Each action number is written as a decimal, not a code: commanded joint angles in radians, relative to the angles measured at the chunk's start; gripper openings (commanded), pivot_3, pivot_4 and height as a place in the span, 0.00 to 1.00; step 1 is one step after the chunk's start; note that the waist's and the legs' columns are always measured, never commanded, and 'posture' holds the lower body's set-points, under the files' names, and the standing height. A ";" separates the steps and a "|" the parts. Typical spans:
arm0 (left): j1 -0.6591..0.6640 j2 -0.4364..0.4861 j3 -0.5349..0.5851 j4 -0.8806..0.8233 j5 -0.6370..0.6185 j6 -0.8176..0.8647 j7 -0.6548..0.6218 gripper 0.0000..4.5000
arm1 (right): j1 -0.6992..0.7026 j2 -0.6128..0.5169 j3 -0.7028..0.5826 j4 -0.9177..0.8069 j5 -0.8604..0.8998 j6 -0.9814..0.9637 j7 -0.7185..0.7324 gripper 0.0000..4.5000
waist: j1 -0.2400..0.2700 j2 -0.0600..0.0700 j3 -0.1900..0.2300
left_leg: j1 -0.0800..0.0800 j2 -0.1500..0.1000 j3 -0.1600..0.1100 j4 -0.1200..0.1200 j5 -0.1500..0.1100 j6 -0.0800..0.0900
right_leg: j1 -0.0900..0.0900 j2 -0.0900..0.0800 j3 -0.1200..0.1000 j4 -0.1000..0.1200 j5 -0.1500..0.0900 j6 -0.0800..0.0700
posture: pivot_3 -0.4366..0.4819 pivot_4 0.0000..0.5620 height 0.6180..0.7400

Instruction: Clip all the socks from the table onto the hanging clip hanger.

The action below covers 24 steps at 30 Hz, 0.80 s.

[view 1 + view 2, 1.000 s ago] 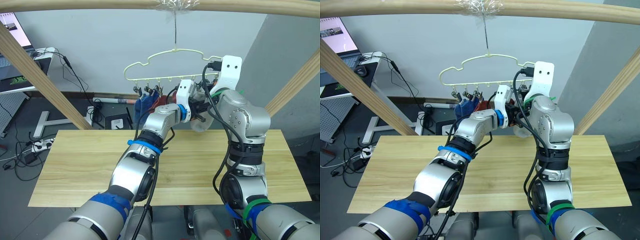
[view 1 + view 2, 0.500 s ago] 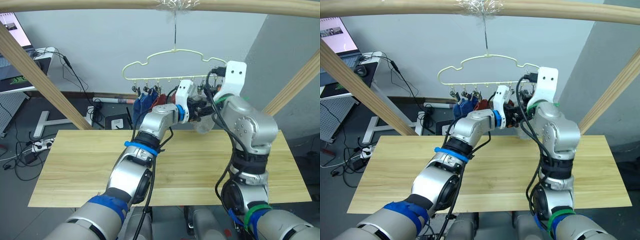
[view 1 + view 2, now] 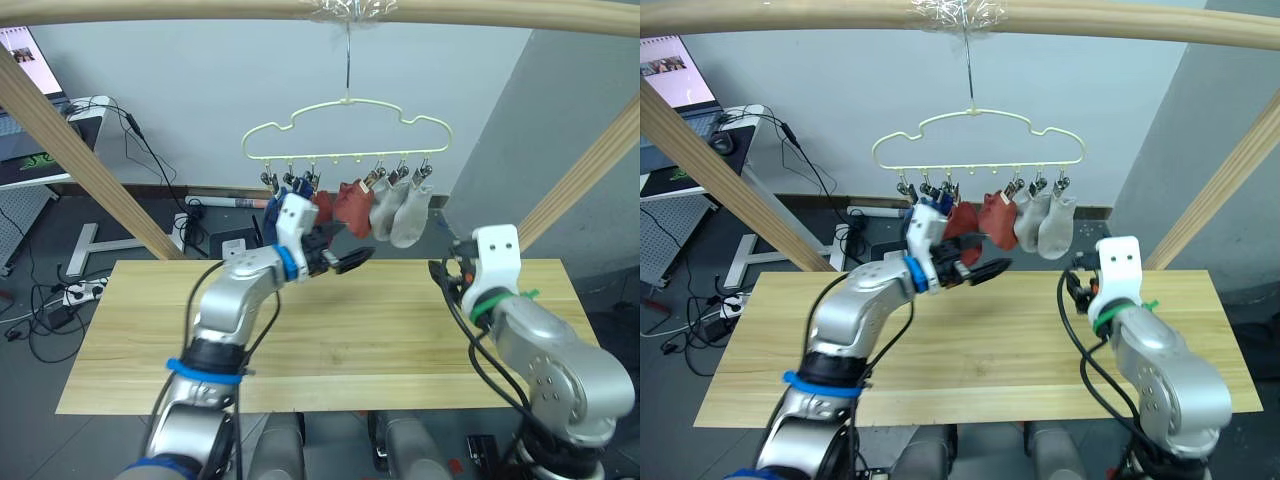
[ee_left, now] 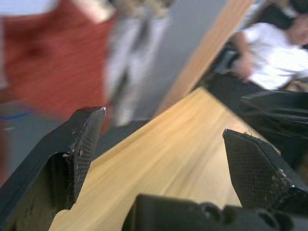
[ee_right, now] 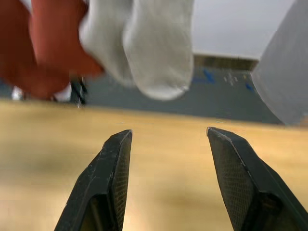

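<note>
A: Sock count on the clip hanger (image 3: 346,130)?

B: Six socks, all clipped along its bottom bar: two blue (image 3: 284,198), two rust red (image 3: 352,206), two light grey (image 3: 409,216). The blue pair is partly hidden behind the left arm.

A: Table (image 3: 130,340)?

B: No socks on it.

A: Left gripper (image 3: 352,261)?

B: Fingers spread apart, holding nothing. Hangs over the table's far edge, with the red socks just above and behind it. In the left wrist view, red and grey socks sit beyond the fingertips (image 4: 91,120).

A: Right gripper (image 5: 168,139)?

B: Also apart, nothing between the fingers. Grey socks hang above and ahead of it, red ones off to its left, table underneath.
</note>
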 commanded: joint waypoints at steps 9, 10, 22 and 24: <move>0.328 0.133 0.180 -0.087 -0.043 -0.129 0.016 0.99 | 0.462 -0.094 0.051 -0.059 -0.076 -0.462 0.079 0.57 | 0.005 0.000 -0.014 | 0.002 0.000 0.000 0.001 0.000 0.000 | 0.005 0.000 0.000 -0.008 0.000 -0.001 | 0.55 0.32 1.00; 0.354 0.138 0.188 -0.094 -0.047 -0.137 0.013 0.99 | 0.503 -0.098 0.055 -0.058 -0.085 -0.494 0.084 0.57 | 0.007 0.000 -0.017 | 0.002 0.000 0.000 0.001 0.000 0.000 | 0.006 -0.001 0.000 -0.009 0.000 0.000 | 0.55 0.32 1.00; 0.469 0.153 0.209 -0.152 -0.038 -0.189 0.097 0.99 | 0.728 -0.080 0.090 -0.056 -0.111 -0.658 0.087 0.57 | 0.017 -0.003 -0.051 | 0.002 0.001 0.002 0.000 0.000 0.000 | 0.008 -0.002 0.001 -0.015 -0.002 -0.008 | 0.58 0.30 1.00; 0.472 0.155 0.209 -0.154 -0.038 -0.196 0.106 0.99 | 0.729 -0.083 0.092 -0.048 -0.112 -0.663 0.092 0.57 | 0.022 -0.003 -0.054 | 0.002 0.001 0.002 0.000 0.000 0.000 | 0.008 -0.002 0.001 -0.015 -0.002 -0.008 | 0.59 0.29 1.00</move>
